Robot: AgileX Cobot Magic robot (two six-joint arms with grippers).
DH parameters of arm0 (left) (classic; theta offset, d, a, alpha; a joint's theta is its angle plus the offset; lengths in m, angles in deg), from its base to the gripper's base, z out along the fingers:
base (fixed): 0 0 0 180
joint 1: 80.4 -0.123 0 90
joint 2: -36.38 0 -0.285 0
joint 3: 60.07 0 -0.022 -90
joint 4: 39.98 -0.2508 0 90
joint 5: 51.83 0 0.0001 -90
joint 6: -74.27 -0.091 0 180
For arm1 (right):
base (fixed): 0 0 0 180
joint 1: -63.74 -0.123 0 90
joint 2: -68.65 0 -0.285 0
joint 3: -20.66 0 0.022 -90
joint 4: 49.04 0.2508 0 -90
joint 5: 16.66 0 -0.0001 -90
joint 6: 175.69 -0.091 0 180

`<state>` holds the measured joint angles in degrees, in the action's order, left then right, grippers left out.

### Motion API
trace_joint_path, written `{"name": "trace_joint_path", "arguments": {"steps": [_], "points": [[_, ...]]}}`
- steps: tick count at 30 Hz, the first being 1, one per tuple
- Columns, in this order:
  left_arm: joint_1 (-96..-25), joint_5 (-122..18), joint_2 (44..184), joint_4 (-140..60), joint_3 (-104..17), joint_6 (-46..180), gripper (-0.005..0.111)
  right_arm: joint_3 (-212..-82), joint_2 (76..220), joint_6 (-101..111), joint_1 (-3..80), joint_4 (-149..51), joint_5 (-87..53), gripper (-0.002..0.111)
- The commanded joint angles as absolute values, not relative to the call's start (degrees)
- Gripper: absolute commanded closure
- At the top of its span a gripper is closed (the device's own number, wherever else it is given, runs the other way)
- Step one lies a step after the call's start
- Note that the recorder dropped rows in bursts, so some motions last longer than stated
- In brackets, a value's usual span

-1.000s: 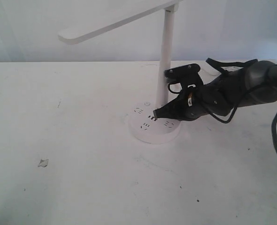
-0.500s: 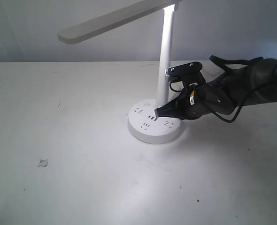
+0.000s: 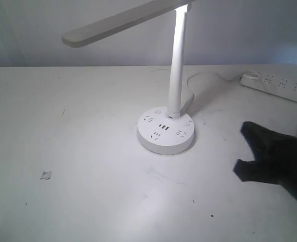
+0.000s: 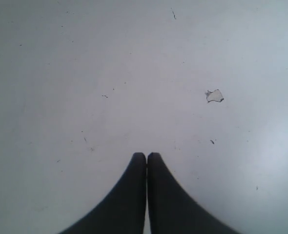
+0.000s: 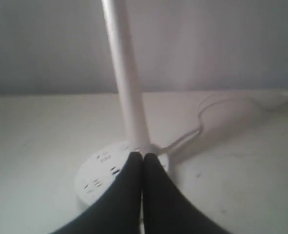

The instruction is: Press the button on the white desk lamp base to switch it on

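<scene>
Right wrist view: right pincer (image 5: pixel 143 155), pinched empty into one poking tip, white desk lamp base (image 5: pixel 97 176) just ahead.

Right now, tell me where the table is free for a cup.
Widest free patch: the table left of the lamp base, out to a small scrap. Bare too: nearer the camera than the base. Crowded: right of it, with cable, power strip and right gripper.

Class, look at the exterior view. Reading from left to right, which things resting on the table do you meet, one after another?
small pale scrap → white desk lamp base → white power strip
</scene>
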<state>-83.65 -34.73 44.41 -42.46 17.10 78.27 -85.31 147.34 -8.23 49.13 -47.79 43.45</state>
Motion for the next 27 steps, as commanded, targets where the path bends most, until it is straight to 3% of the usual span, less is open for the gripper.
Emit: {"name": "trace_joint_path", "arguments": {"steps": [1, 7, 12, 19, 22, 27], "points": [[-83.68, -34.45, 44.17, -41.98, 17.15, 78.36, 0.107, -82.12, 138.89, -4.44, 49.47, -43.68, 53.30, 0.108], [-83.68, -34.31, 44.17, -42.28, 17.15, 78.36, 0.107, -82.12, 120.89, -0.83, 49.47, -42.31, 50.79, 0.108], [-83.68, -34.31, 44.17, -42.28, 17.15, 78.36, 0.107, -82.12, 98.58, 9.87, 49.47, -33.13, 35.78, 0.108], [-83.68, -34.31, 44.17, -42.28, 17.15, 78.36, 0.107, -82.12, 77.28, 16.13, 49.47, -28.12, 25.80, 0.108], [-83.68, -34.31, 44.17, -42.27, 17.15, 78.36, 0.107, -82.12, 76.44, 17.37, 49.47, -26.60, 22.48, 0.108], [-83.68, -34.27, 44.17, -41.85, 17.15, 78.36, 0.107, -82.12, 77.24, 15.71, 49.47, -26.74, 3.56, 0.108]]}}
